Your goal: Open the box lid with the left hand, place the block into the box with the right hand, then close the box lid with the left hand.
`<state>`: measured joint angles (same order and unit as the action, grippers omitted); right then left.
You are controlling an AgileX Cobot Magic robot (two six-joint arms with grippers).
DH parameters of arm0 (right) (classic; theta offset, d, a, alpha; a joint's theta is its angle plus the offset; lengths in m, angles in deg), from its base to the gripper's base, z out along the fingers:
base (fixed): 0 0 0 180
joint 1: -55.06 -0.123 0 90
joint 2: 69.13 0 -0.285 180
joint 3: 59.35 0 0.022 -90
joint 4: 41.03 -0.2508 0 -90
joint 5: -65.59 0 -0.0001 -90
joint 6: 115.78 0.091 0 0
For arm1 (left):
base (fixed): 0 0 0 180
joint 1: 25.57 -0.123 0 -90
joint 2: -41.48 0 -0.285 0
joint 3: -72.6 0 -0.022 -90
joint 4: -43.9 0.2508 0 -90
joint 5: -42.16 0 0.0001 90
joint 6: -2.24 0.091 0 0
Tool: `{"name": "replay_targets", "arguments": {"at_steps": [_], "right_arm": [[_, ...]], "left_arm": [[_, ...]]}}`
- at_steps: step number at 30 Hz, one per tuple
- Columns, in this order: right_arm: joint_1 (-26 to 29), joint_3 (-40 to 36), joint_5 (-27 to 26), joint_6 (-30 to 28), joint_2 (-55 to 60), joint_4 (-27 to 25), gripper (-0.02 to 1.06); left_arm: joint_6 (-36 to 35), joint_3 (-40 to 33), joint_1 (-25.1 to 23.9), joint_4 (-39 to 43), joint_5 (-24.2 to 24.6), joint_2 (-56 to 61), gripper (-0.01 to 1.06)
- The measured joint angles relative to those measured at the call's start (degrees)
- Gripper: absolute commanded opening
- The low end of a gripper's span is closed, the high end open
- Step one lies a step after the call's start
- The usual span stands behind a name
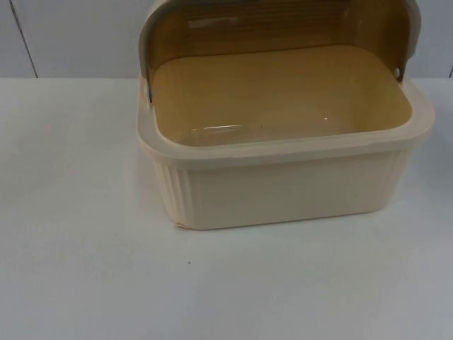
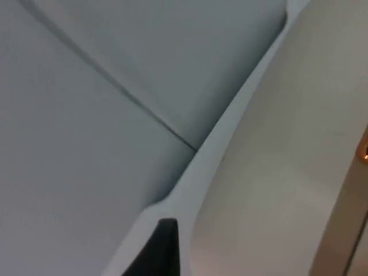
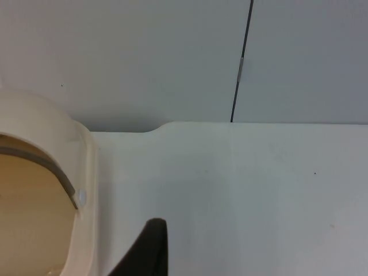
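With lid [image 1: 283, 25] raised, box [image 1: 283, 188] stands open (cream) on table [image 1: 78, 269].

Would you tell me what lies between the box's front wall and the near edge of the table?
In the top view that stretch of white table before the box is bare apart from a tiny dark speck.

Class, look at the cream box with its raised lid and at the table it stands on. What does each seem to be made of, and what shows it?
The cream ribbed rectangular box looks like moulded plastic with a smooth, slightly glossy finish: even vertical ribs, rounded rim. Its raised lid, amber inside, is probably opaque plastic, since no wall shows through it. The white table top looks like matt laminate, though that is uncertain.
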<state>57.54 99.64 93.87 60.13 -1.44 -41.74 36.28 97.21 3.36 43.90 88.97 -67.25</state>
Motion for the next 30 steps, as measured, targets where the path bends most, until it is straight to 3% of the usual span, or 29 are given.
{"name": "replay_targets", "arguments": {"at_steps": [3, 7, 10, 17, 24, 26, 29, 30], "right_arm": [[0.00, 0.00, 0.00, 0.00, 0.00, 0.00, 1.01], [0.00, 0.00, 0.00, 0.00, 0.00, 0.00, 1.01], [0.00, 0.00, 0.00, 0.11, 0.00, 0.00, 1.01], [0.00, 0.00, 0.10, 0.22, 0.00, 0.00, 1.01], [0.00, 0.00, 0.10, 0.22, 0.00, -0.42, 1.01], [0.00, 0.00, 0.10, 0.22, 0.00, -0.69, 1.01], [0.00, 0.00, 0.10, 0.22, 0.00, -0.82, 1.01], [0.00, 0.00, 0.10, 0.22, 0.00, -0.82, 1.01]], "left_arm": [[4.42, 2.45, 1.27, 0.86, -0.50, -2.03, 1.05], [7.42, 3.54, 2.16, 4.23, -5.53, -4.01, 1.05], [13.49, 3.81, 2.15, 4.76, -9.77, -6.00, 1.05], [25.55, 3.81, 2.15, -3.11, -15.62, -9.61, 1.05], [31.15, 3.81, 2.15, -7.25, -18.61, -11.33, 0.99], [31.59, 3.81, 2.15, -7.70, -18.70, -11.89, 0.74], [31.74, 3.81, 2.15, -8.78, -18.88, -12.14, 0.19], [31.85, 3.81, 2.15, -9.24, -19.57, -12.14, 0.19]]}}
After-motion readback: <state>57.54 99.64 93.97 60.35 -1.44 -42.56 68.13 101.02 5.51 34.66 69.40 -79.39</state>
